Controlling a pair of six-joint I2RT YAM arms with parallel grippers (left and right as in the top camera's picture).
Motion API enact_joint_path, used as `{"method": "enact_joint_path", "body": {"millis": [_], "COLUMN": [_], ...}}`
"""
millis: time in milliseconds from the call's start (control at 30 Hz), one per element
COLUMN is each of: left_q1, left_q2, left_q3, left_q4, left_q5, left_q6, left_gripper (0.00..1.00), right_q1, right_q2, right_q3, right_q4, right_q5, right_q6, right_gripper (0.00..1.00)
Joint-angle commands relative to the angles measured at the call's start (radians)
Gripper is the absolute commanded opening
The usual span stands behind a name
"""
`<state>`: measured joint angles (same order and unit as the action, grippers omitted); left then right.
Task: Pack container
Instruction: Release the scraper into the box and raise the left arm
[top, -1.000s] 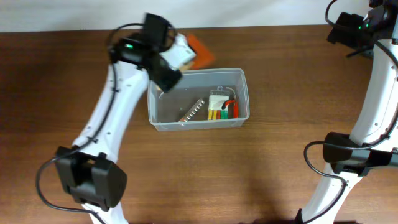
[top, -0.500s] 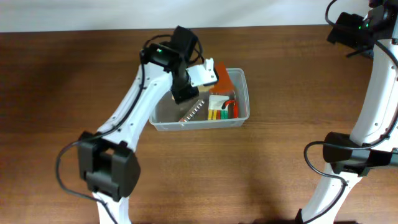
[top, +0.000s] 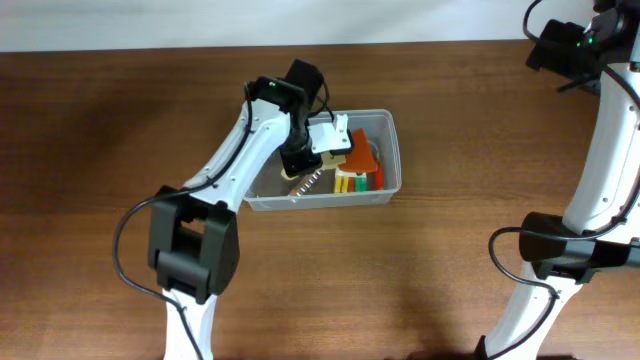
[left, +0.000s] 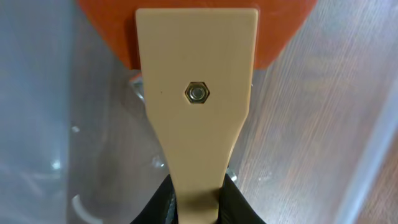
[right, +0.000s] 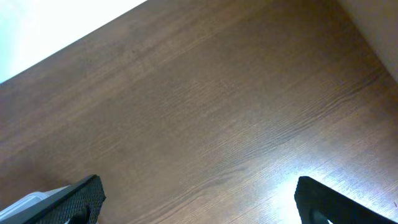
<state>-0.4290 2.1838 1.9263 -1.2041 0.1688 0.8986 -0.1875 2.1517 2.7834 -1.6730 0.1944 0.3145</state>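
- Over the wooden table (top: 100, 150), seen from above, the left arm is reaching down into the container (top: 320, 202), which is sitting near the middle of the table towards the far edge.
- The left gripper (top: 338, 148) is holding a scraper (top: 362, 152) with an orange blade inside the tub, above yellow, green and red tools (top: 356, 181) and a toothed metal strip (top: 310, 182) lying on its floor.
- The right arm (top: 600, 180) is standing at the table's right side, well apart from the container.
- At the left wrist, the black fingers (left: 163, 200) are clamping together on the narrow end of the scraper's beige handle (left: 197, 124), which is carrying a hex nut (left: 197, 93); the clear container wall (left: 37, 93) is showing alongside.
- At the right wrist, the right gripper (right: 199, 202) is hanging over bare wood, its fingertips (right: 81, 198) spreading wide apart and gripping nothing.
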Motion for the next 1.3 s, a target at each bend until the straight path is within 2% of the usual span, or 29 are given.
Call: {"method": "enact_joint_path", "body": {"millis": [0, 33, 67, 100, 200, 300, 567, 667, 800, 867, 967, 1000, 1033, 1167, 1267], "left_q1": [0.004, 0.004, 0.004, 0.004, 0.004, 0.006, 0.023, 0.043, 0.084, 0.111, 0.171, 0.198, 0.233, 0.352, 0.435], "left_q2": [0.027, 0.027, 0.027, 0.027, 0.026, 0.019, -0.035, -0.061, -0.083, -0.092, -0.106, -0.112, -0.119, -0.136, -0.136], "left_q3": [-0.013, -0.014, -0.014, -0.014, -0.014, -0.009, 0.116, 0.178, 0.294, 0.346, 0.413, 0.433, 0.447, 0.454, 0.453], "left_q4": [0.003, 0.003, 0.003, 0.007, 0.014, 0.014, 0.011, 0.013, -0.002, -0.014, -0.053, -0.069, -0.078, -0.091, -0.112], "left_q5": [0.03, 0.03, 0.031, 0.03, 0.03, 0.03, 0.018, -0.005, -0.156, -0.259, -0.393, -0.402, -0.394, -0.39, -0.346], "left_q6": [0.023, 0.023, 0.023, 0.022, 0.006, -0.021, -0.109, -0.164, -0.363, -0.504, -0.746, -0.809, -0.863, -0.958, -0.982], "left_gripper": [0.11, 0.25, 0.33, 0.35, 0.54, 0.59, 0.61, 0.68, 0.69, 0.71, 0.95, 1.0, 0.99, 0.99, 0.99], "right_q1": [-0.003, -0.003, -0.003, -0.003, -0.003, -0.003, -0.003, -0.003, -0.003, -0.003, -0.003, -0.003, -0.003, -0.003, -0.003], "right_q2": [-0.015, -0.015, -0.015, -0.015, -0.015, -0.015, -0.015, -0.015, -0.015, -0.015, -0.015, -0.015, -0.015, -0.015, -0.015], "right_q3": [0.014, 0.014, 0.014, 0.014, 0.014, 0.014, 0.014, 0.014, 0.014, 0.014, 0.014, 0.014, 0.014, 0.014, 0.014], "right_q4": [0.0, 0.0, 0.0, 0.0, 0.0, 0.0, 0.0, 0.0, 0.0, 0.0, 0.0, 0.0, 0.0, 0.0, 0.0], "right_q5": [0.009, 0.009, 0.009, 0.009, 0.009, 0.009, 0.009, 0.009, 0.009, 0.009, 0.008, 0.009, 0.009, 0.009, 0.009], "right_q6": [0.005, 0.005, 0.005, 0.005, 0.005, 0.005, 0.005, 0.005, 0.005, 0.005, 0.005, 0.005, 0.005, 0.005, 0.005], "right_gripper": [0.99, 0.99, 0.99, 0.99, 0.98, 0.99, 0.99, 0.99, 0.99, 0.99, 0.99, 0.98, 0.99, 0.99, 0.99]}}
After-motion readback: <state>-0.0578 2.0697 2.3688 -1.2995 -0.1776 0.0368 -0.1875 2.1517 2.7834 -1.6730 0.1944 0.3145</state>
